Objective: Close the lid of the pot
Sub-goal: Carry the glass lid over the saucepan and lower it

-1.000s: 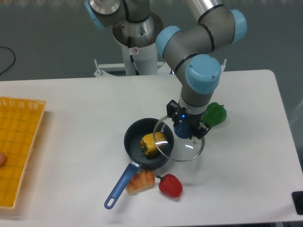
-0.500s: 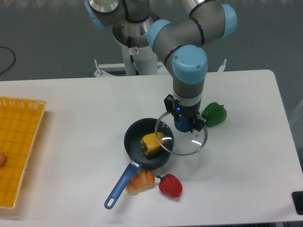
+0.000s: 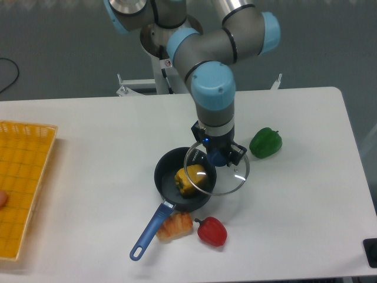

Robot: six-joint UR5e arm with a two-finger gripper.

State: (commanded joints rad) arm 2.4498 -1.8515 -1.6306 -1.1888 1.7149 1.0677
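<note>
I have the pincer clamped on the blue knob of the pot lid, carrying the glass disc well above the worktop. The lid overlaps only the right side of the pot; most of it hangs out past the rim toward the green pepper. The pot sits near the middle of the worktop, its long blue handle pointing down-left, with a yellow pepper inside it.

My main worry is that yellow pepper. It looks tall enough to stand near the rim, though from this angle I can't be sure of its height against the pot wall. If it pokes above, the lid will rest on it and rock instead of seating. The second risk is lowering too soon: with the lid this far off-centre, its left edge would catch the pot's right rim, tip the disc in my grip, or shove the light pot sideways into the croissant and red pepper lying just beside the handle. The lid also seems tilted slightly, so one edge could land first.

Against the picture from half a second ago, the arm has swung left: the wrist now stands over the pot's right edge, the lid covers more of the pot opening, and the green pepper, then touching the lid's outline, is now clear of it. The yellow basket at the left is unchanged.
</note>
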